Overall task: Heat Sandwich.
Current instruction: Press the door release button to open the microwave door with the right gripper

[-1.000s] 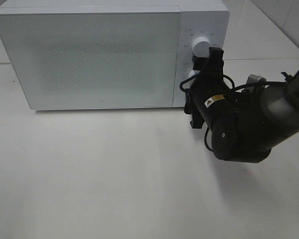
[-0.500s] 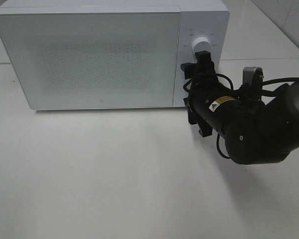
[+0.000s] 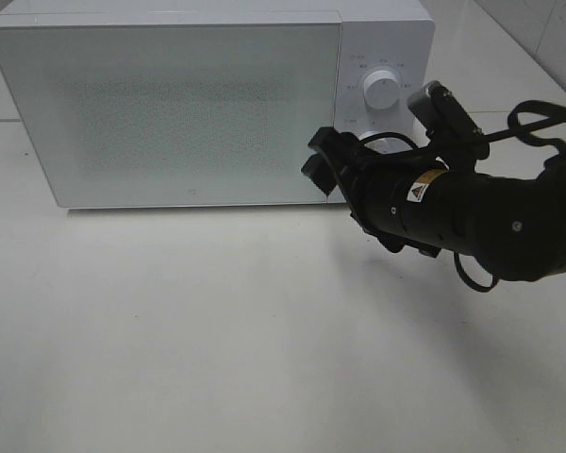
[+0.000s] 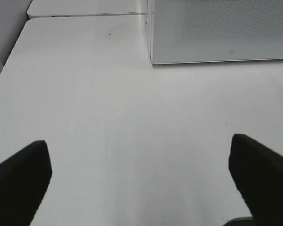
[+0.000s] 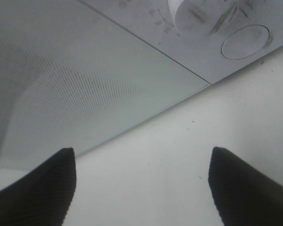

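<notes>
The sandwich is out of view; no frame shows it. The white microwave (image 3: pixel 189 113) stands at the back of the table with its frosted door (image 3: pixel 170 109) closed. My right gripper (image 3: pixel 318 159) is open and empty, just in front of the door's lower right corner, beside the control panel. The right wrist view shows its two dark fingers wide apart (image 5: pixel 141 188), with the door (image 5: pixel 75 84), a knob (image 5: pixel 198 14) and a round button (image 5: pixel 245 41) beyond them. My left gripper (image 4: pixel 141 183) is open and empty over bare table, short of the microwave's left corner (image 4: pixel 153 59).
The upper white knob (image 3: pixel 382 92) shows on the control panel; the lower knob is hidden behind my right arm (image 3: pixel 472 212). The white table (image 3: pixel 217 330) spreads out in front of the microwave. My left arm is outside the exterior high view.
My right gripper has left the lower knob on the control panel, swung left and rolled. It now sits at the door's lower right corner. The door stays closed.
</notes>
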You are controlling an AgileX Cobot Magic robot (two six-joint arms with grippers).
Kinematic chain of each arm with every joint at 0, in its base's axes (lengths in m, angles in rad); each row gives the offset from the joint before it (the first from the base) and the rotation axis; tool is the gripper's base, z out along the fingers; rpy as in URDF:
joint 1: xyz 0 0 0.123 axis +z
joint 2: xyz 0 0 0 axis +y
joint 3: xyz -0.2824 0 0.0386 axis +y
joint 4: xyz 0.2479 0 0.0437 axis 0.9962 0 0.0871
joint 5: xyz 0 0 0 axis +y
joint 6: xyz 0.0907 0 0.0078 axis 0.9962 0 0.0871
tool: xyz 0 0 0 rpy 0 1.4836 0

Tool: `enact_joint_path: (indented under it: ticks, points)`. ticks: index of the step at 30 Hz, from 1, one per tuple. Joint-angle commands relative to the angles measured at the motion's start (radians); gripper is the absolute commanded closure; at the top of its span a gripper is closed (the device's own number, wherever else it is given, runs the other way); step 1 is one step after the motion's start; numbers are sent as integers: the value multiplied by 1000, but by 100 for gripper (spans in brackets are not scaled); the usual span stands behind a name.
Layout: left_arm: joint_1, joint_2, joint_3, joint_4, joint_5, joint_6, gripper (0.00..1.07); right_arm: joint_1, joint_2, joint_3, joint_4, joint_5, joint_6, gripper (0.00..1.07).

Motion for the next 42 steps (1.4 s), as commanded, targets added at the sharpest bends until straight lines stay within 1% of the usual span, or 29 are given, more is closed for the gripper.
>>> enact_joint_path:
  ticks: [1,3,5,8,10,13,14,16,17,20,23,24,26,28,31,32,36,39,42]
  points:
    - [4,-23,3,-2,-9,-4,10,1,-56,0,-16,149,-190,31]
    - [4,-23,3,-2,-9,-4,10,1,-92,0,-16,252,-316,31]
    - [4,-23,3,-2,-9,-4,10,1,-102,0,-16,282,-346,31]
    - [4,-23,3,-2,-9,-4,10,1,-152,0,-16,436,-484,31]
    - [4,-23,3,-2,-9,-4,10,1,-163,0,-16,468,-515,31]
    - [4,-23,3,-2,-9,-4,10,1,-212,0,-24,628,-620,31]
    - [4,-23,3,-2,-9,-4,10,1,-212,0,-24,628,-620,31]
    - [4,-23,3,-2,-9,-4,10,1,-237,0,-47,697,-648,31]
    - [4,-23,3,-2,-9,-4,10,1,-272,0,-83,776,-655,31]
    - [4,-23,3,-2,-9,-4,10,1,-306,0,-122,848,-653,31]
    - [4,-23,3,-2,-9,-4,10,1,-389,0,-201,996,-653,31]
    - [4,-23,3,-2,-9,-4,10,1,-389,0,-201,996,-653,31]
    - [4,-23,3,-2,-9,-4,10,1,-438,0,-227,1072,-653,31]
    - [4,-23,3,-2,-9,-4,10,1,-510,0,-235,1168,-653,31]
    - [4,-23,3,-2,-9,-4,10,1,-559,0,-235,1225,-653,31]
    - [4,-23,3,-2,-9,-4,10,1,-615,0,-235,1276,-654,31]
    - [4,-23,3,-2,-9,-4,10,1,-691,0,-235,1336,-670,31]
    - [4,-23,3,-2,-9,-4,10,1,-787,-14,-244,1436,-676,31]
    - [4,-23,3,-2,-9,-4,10,1,-834,-23,-259,1487,-676,31]
